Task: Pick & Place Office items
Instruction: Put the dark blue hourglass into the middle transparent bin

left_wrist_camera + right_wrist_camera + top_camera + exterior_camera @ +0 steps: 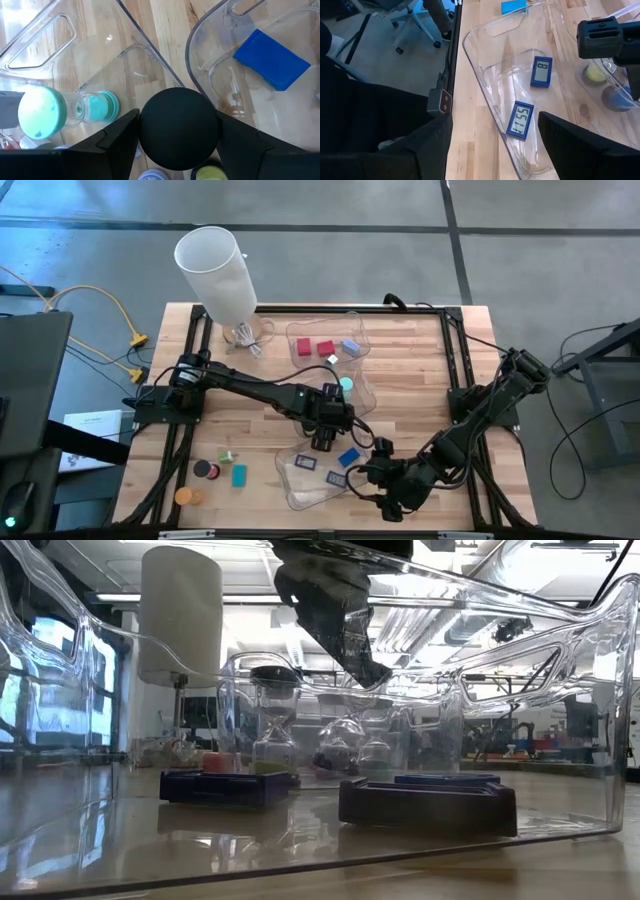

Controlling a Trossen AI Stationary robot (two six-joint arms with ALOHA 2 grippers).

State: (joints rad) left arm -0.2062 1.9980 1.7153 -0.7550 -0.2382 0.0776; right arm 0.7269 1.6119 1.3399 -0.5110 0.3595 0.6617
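Black-capped sand timer (179, 125), pinched at its round cap between the two fingers of the left gripper (179, 147), over the middle one of the three clear trays. Resting in the tray or lifted: cannot tell.

Just beside it, toward the far tray (362, 330): teal sand timer (65, 109), standing upright. Inside that far tray: two red blocks (314, 348) and a pale blue block (349, 347).

On the other side, near tray (485, 85) close to the table's front edge, holding two small digital clocks (521, 120) face up, well apart from each other, and a blue flat rectangle (272, 59) at its inner end.

Right gripper (496, 120) over the right end of the near tray, fingers spread wide, nothing between them.

Toward the front left corner: black short cylinder (204, 469), teal rectangle (239, 475), orange cylinder (186, 496).

At the back left corner: white lamp shade (215, 268).
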